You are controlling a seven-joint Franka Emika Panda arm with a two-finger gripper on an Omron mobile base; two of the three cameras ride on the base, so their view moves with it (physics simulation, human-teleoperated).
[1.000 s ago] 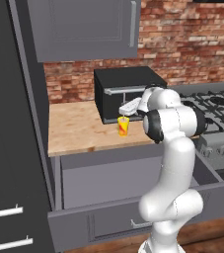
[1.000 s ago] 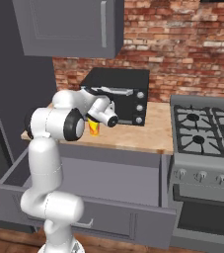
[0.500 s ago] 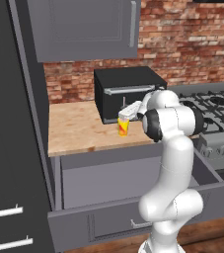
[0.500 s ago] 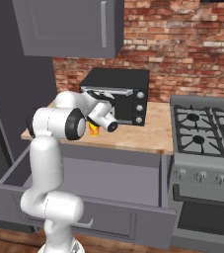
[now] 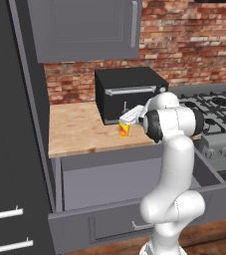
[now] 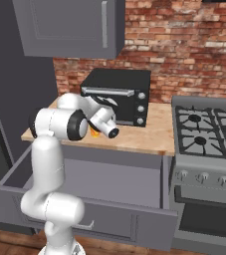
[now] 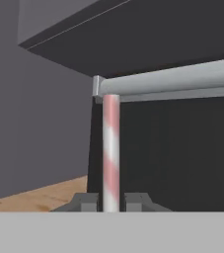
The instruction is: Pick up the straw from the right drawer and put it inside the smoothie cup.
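Hand view: the gripper (image 7: 110,202) is seen at the bottom edge, its two dark fingertips (image 7: 86,201) open on either side of the straw (image 7: 111,148). The straw stands upright between them and is striped pale white and pink. Directly behind it, the grey handle bar (image 7: 172,81) of the black toaster oven (image 7: 182,153) is seen running across the frame, with the dark oven door below it. A strip of the wooden counter (image 7: 39,196) is visible at the lower left.

From the left base view, the right drawer (image 5: 134,219) is seen pulled out at the front, nearest the base, its flat grey front panel facing the camera; its interior is visible from this side. The white arm (image 5: 171,164) rises in front of the drawer and is bent towards the counter (image 5: 79,127). The smoothie cup (image 5: 124,129), a small yellow tumbler with a red-orange mark, stands on the counter just in front of the toaster oven (image 5: 129,92). The gripper (image 5: 126,118) is positioned directly above the cup, and the straw (image 5: 125,107) is made out as a faint thin line above it. Whether the lower end of the straw is already inside the cup cannot be told.

From the right base view, the cup (image 6: 94,132) is largely covered by the hand, with only a yellow edge showing. A gas stove (image 6: 204,134) adjoins the counter, and a brick wall (image 6: 184,45) and a grey wall cabinet (image 6: 69,25) are seen farthest back.
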